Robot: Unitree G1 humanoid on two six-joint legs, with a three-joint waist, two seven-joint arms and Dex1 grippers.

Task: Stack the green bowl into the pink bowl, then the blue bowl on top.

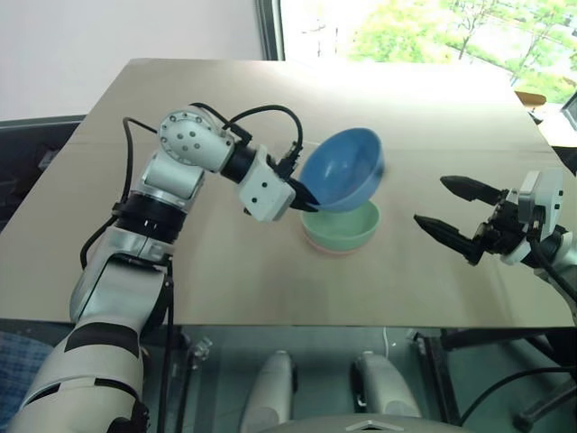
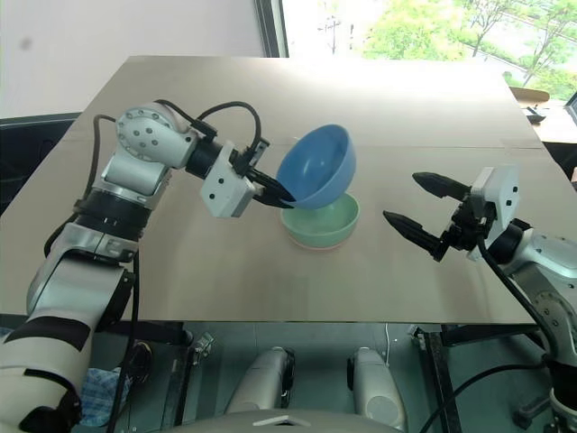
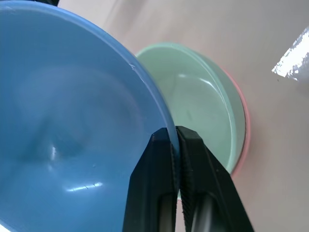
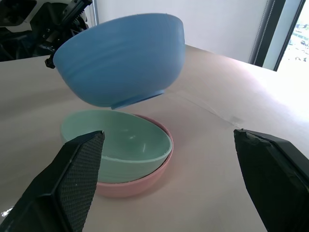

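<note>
A bare test room or lab: a plain tan counter (image 1: 270, 90) beneath a large window (image 1: 424, 27) showing trees outside.

The left arm reaches across toward the middle, wrist bent, its left gripper (image 1: 305, 191) angled downward with both fingers pinched close together. The right gripper (image 1: 455, 215) hangs level off to the side, fingers spread wide.

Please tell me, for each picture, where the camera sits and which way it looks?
Head views: look forward and down at the table; both arms show.
Left wrist view: along the left gripper, pinching the blue bowl rim.
Right wrist view: along the open right gripper, level.
All views share the blue bowl above the green bowl nested in the pink bowl.
</note>
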